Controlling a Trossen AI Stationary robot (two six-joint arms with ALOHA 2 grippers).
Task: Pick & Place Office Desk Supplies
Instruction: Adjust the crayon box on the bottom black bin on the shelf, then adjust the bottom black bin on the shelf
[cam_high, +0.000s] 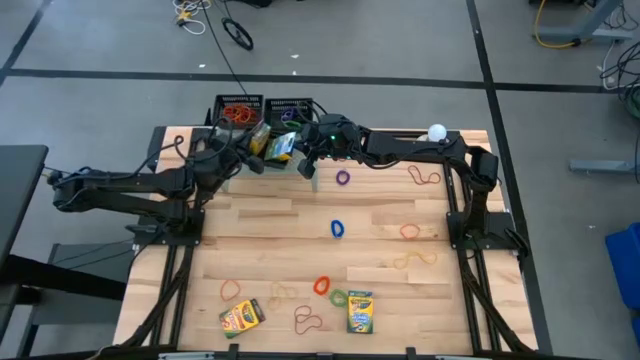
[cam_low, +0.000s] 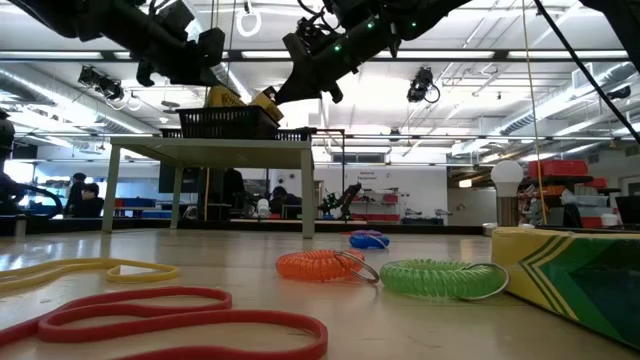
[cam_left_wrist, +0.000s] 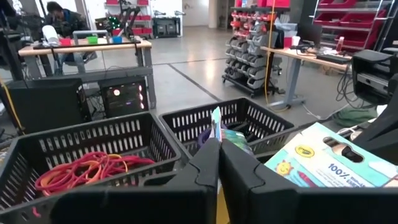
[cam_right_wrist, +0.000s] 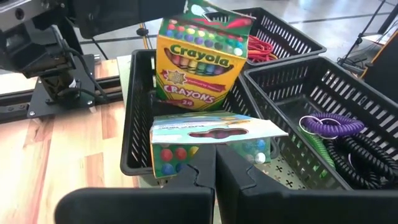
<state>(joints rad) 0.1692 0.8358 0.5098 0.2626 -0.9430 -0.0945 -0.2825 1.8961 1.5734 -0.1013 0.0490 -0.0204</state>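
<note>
Two crayon boxes hang over a black mesh tray (cam_right_wrist: 132, 124) at the table's far edge. My left gripper (cam_left_wrist: 219, 168) is shut on the upright yellow crayon box (cam_right_wrist: 199, 62). My right gripper (cam_right_wrist: 215, 165) is shut on a second crayon box (cam_right_wrist: 211, 132) that lies nearly flat, its pale back face up, just in front of the yellow one. Behind them, one tray (cam_left_wrist: 87, 146) holds red and orange rubber bands (cam_left_wrist: 84, 171). Another tray (cam_right_wrist: 323, 93) holds a purple coil (cam_right_wrist: 326, 124). My left gripper holds the yellow crayon box by its top end (cam_right_wrist: 208, 14), coming in level from the table's left side. A yellow sliver (cam_left_wrist: 221, 208) shows between the shut fingers. The box hangs upright below them; the other box hides its lower end. My right gripper pinches the near end (cam_right_wrist: 214, 148) of the second crayon box between its two fingers, slanting down from the table's right side. The box juts out beyond the fingertips, nearly level, its lower end down in the tray.
Rubber bands and coil loops (cam_high: 337, 228) lie scattered over the wooden table. Two more crayon boxes (cam_high: 241, 316) (cam_high: 360, 311) lie near its front edge. A white ball (cam_high: 437, 131) stands at the far right. The trays sit on a pale green perforated shelf (cam_right_wrist: 283, 169).
</note>
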